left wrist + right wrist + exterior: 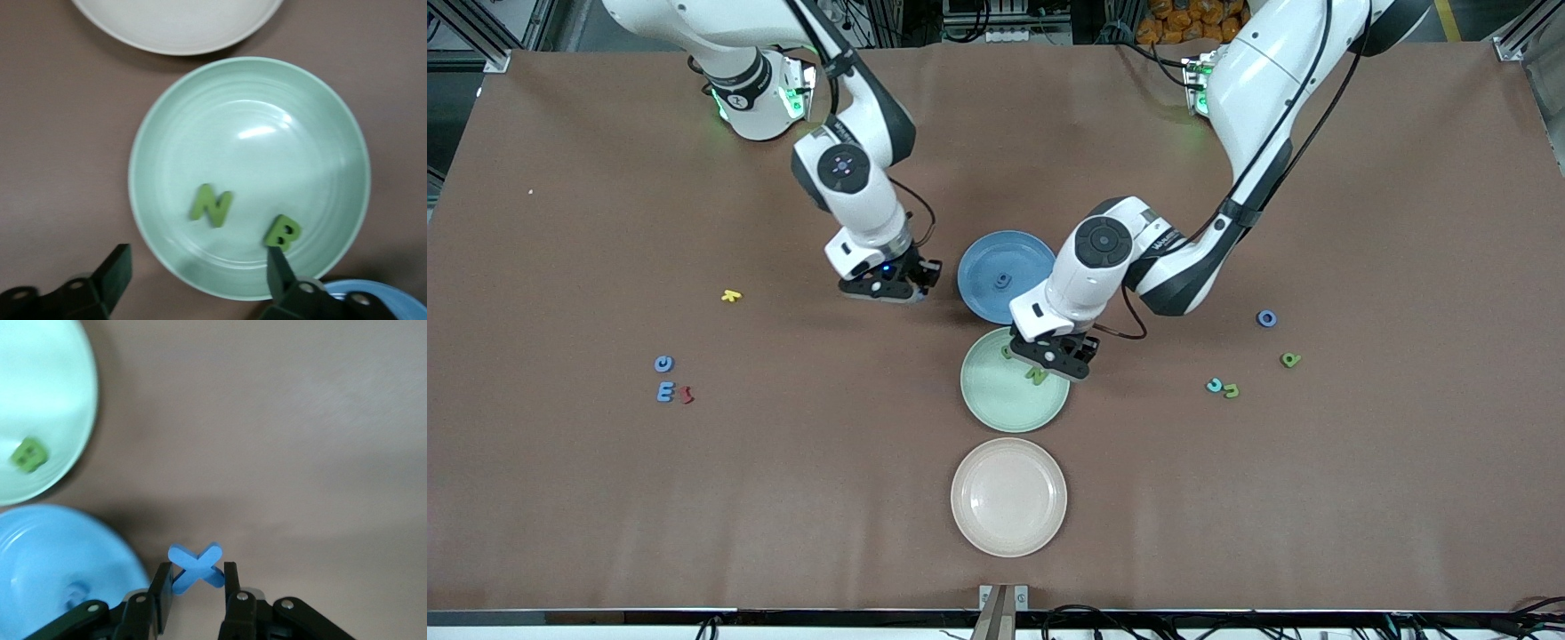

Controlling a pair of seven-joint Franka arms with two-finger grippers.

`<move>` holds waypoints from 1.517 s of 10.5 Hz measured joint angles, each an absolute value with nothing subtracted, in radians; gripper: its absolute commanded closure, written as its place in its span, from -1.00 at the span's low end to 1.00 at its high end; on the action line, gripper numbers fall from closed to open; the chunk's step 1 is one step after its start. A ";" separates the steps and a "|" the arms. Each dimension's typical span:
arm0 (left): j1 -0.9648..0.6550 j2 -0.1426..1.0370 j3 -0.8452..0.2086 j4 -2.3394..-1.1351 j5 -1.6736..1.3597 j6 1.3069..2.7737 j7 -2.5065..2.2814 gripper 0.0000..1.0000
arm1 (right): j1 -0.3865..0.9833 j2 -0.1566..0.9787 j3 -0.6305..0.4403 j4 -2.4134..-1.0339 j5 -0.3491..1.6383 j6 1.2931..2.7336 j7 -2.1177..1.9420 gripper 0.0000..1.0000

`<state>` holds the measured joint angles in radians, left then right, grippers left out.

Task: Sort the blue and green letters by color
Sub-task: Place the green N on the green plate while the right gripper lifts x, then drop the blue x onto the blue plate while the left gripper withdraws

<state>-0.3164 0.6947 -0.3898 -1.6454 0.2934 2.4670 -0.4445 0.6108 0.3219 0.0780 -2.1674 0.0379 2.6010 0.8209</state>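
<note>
in the front view we see the left gripper over the green plate, in the left wrist view its fingers apart above green letters n and b lying in that plate, and in the right wrist view the right gripper clamped on a blue x beside the blue plate.

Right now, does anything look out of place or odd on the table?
Nothing looks spilled or damaged. The green plate holds only green letters, N and B. The right gripper holds a blue X near the blue plate.
</note>
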 measured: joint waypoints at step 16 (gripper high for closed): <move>0.113 0.630 -0.391 -1.769 0.374 2.329 0.663 -0.84 | 0.628 0.419 0.100 -1.953 0.037 2.422 0.905 -1.00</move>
